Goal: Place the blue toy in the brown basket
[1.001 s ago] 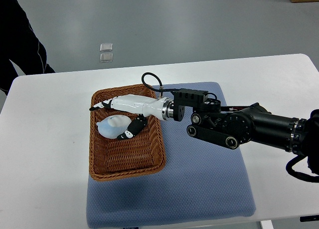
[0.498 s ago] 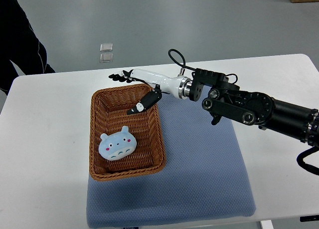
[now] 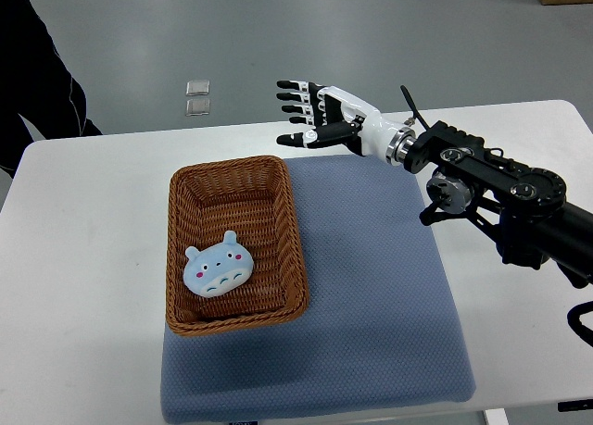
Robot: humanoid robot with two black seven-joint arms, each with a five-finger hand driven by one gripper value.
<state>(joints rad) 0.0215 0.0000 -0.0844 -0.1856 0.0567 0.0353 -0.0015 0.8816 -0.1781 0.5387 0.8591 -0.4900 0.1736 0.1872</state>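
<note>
The blue toy lies flat inside the brown basket, in its near half, face up, with its ears pointing to the far side. The right hand hangs well apart from it, up over the far edge of the table and beyond the basket's far right corner, so the toy lies to the near left of the fingers. These are spread wide and straight, pointing left, and hold nothing. No left arm shows; the right is the only hand near the work.

Judging from this, the placing looks done, and the only move left would be to draw the arm clear.

The toy is a soft-looking, rounded plush, pale blue with a lighter belly, pink cheeks and small ears, its longer axis running roughly left to right with a slight tilt. The basket is a woven wicker rectangle with a thick braided rim, its long side running far to near. It stands on the left part of a blue textured mat on the smooth white table.
</note>
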